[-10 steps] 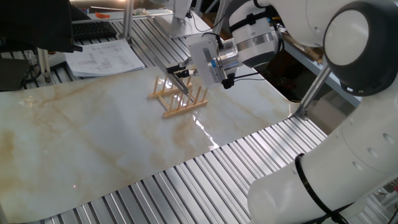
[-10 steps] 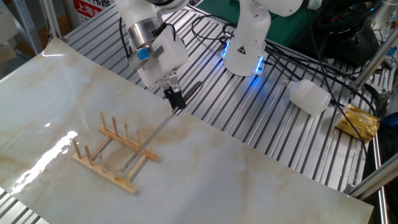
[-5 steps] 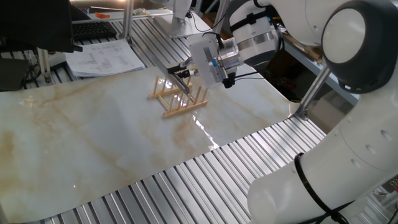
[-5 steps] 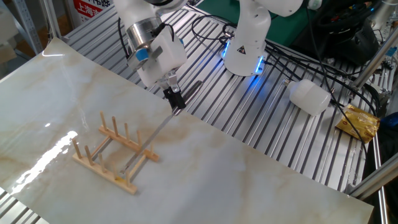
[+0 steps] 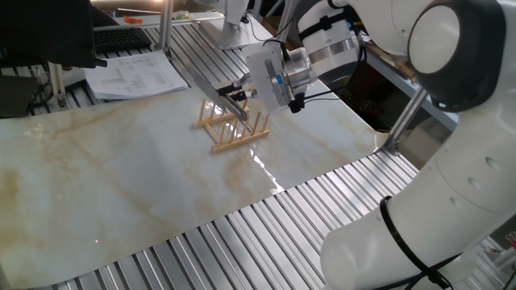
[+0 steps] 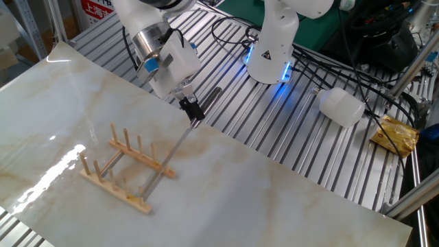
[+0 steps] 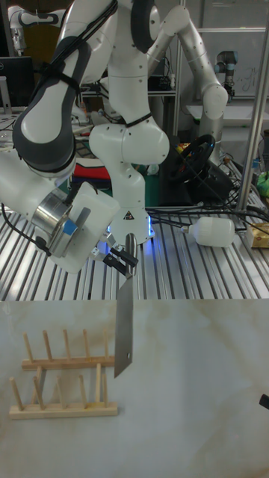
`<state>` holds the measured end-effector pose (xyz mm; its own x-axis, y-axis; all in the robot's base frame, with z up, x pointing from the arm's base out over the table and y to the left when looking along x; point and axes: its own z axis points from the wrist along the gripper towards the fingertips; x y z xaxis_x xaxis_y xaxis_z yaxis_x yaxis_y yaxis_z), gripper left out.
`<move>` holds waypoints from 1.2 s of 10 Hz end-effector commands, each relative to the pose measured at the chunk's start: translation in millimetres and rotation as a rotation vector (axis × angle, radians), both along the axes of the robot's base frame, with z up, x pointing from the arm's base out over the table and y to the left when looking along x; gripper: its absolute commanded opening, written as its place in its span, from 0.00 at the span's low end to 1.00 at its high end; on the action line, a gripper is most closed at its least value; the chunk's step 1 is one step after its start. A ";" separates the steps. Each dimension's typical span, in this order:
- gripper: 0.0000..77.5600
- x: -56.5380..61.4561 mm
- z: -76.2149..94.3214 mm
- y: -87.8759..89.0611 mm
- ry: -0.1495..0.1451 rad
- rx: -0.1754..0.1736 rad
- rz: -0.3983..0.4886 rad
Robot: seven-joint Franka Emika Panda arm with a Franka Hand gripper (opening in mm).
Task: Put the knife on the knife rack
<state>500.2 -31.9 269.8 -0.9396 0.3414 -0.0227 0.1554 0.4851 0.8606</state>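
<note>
1. The surface (image 6: 274, 185), a pale marbled slab laid over ribbed metal, is seen bare except for the knife rack. A white bottle (image 6: 341, 107) and a crumpled wrapper (image 6: 396, 134) lie well apart on the ribbed metal and are of no concern to the step.
2. The arm (image 7: 112, 142) is reached in from the far edge, with the gripper (image 7: 118, 261) hanging above that edge of the surface and beside the rack.
3. The knife rack (image 6: 127, 168) stands upright on the surface, two wooden rails carrying rows of thin pegs; in the tall fixed view it is seen as (image 7: 63, 377).
4. The knife (image 7: 124, 328) is held in the air by its handle, blade roughly level and pointing away from the robot's base. In the tall fixed view its tip is seen level with the far rail, at the rack's right end; in the other fixed view the blade (image 6: 164, 163) slants over that rail. The tip does not touch wood.
5. The jaws are clamped on the handle near the blade.
6. The step in hand is judged to be the lowering of the blade into a gap between pegs. The blade should be kept across the peg rows, its flat set between two pegs and not on top of one. The descent is best made slowly, since the light rack can be pushed aside by a sideways nudge. Release is advised only once the blade is borne by both rails.
</note>
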 end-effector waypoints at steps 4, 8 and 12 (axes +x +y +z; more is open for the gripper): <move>0.02 0.6 2.0 -0.1 0.004 -0.004 0.019; 0.02 0.6 2.0 -0.1 -0.017 -0.024 0.018; 0.02 0.6 2.0 -0.1 -0.053 -0.024 0.002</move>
<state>499.9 -31.5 269.8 -0.9388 0.3364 -0.0742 0.1137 0.5058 0.8551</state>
